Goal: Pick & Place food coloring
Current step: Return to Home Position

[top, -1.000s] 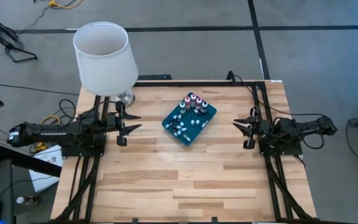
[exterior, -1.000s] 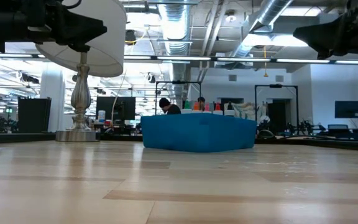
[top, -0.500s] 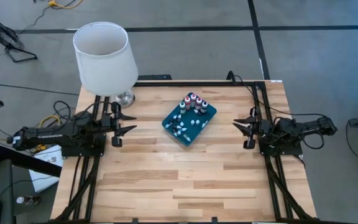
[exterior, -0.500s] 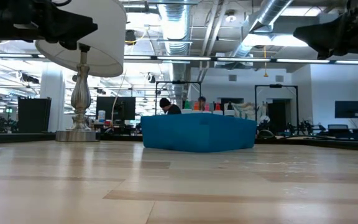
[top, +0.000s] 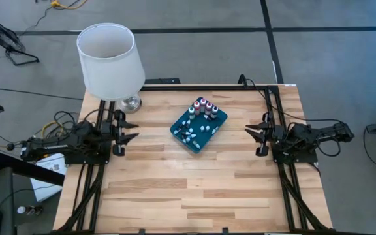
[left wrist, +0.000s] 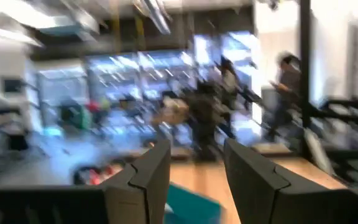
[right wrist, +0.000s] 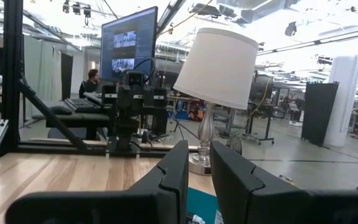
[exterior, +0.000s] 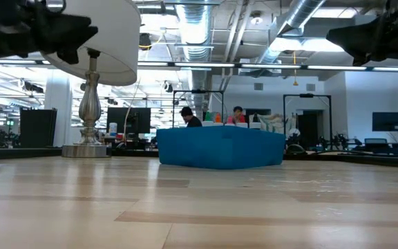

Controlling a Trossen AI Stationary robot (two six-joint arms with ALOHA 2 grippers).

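Light wooden table on grey concrete floor; white-shaded lamp at upper left. Low view: exposed ceiling ducts across top among bright lights; people seated at centre, far back.

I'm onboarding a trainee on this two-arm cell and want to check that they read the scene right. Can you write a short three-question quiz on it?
1. True or false: the food coloring bottles sit inside the teal tray.
2. Which gripper is nearer the lamp? A) left gripper B) right gripper
3. Is either gripper holding a bottle?

Key: 1 true. 2 A. 3 No; both are open and empty, at opposite sides of the table, apart from the tray.
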